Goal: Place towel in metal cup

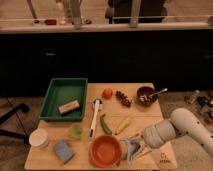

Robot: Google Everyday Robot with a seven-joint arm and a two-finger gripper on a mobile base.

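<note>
A grey-blue crumpled towel (131, 150) lies at the table's front edge, just right of the orange bowl (105, 150). My gripper (137, 146) is right at the towel, reaching in from the right on the white arm (175, 129). I cannot make out a metal cup. It may be hidden under the towel and the gripper.
On the wooden table (165, 157) are a green tray (52, 100) holding a tan block (69, 106), a white cup (39, 137), a green cup (75, 131), a blue sponge (63, 151), a white-handled tool (95, 117), a green vegetable (105, 124), a banana (123, 125), a tomato (107, 93) and a dark bowl with a spoon (146, 95).
</note>
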